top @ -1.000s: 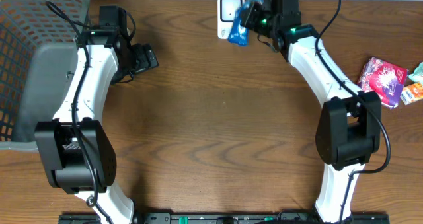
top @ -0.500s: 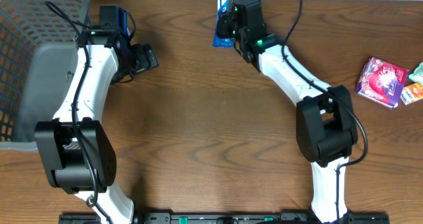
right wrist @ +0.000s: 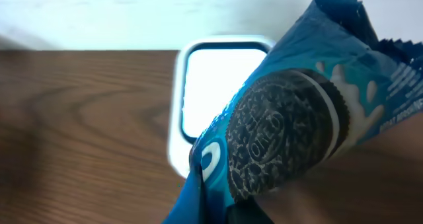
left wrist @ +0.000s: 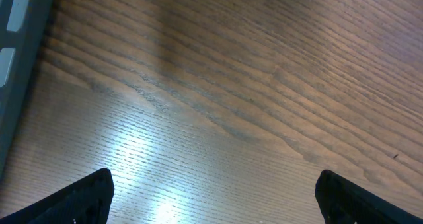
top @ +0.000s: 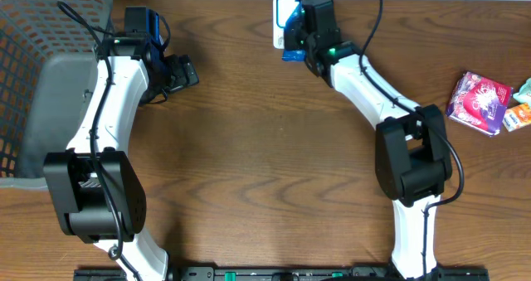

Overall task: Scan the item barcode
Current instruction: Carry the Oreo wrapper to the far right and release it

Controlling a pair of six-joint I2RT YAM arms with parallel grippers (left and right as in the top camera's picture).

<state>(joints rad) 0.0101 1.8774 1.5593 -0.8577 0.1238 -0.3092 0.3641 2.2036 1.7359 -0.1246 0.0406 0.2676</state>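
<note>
- Pinching blue Oreo packet (right wrist: 291, 128) in right end effector (top: 295, 37), closed on it, right over white scanner (right wrist: 215, 95) at bench (top: 265, 148) far edge.
- Spread wide at left end effector (left wrist: 221, 201), gripping nothing, over bare bench beside grey basket (top: 25, 32).

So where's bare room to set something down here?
Bare wood between the left arm and right arm, middle to front. Also between right arm and snack packs. Crowded: the scanner with the cookie packet before it, back centre; basket at left.

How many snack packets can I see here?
3: blue cookie packet in the right gripper by the scanner; pink packet far right; orange packet at the right edge. More may be cut off there.
</note>
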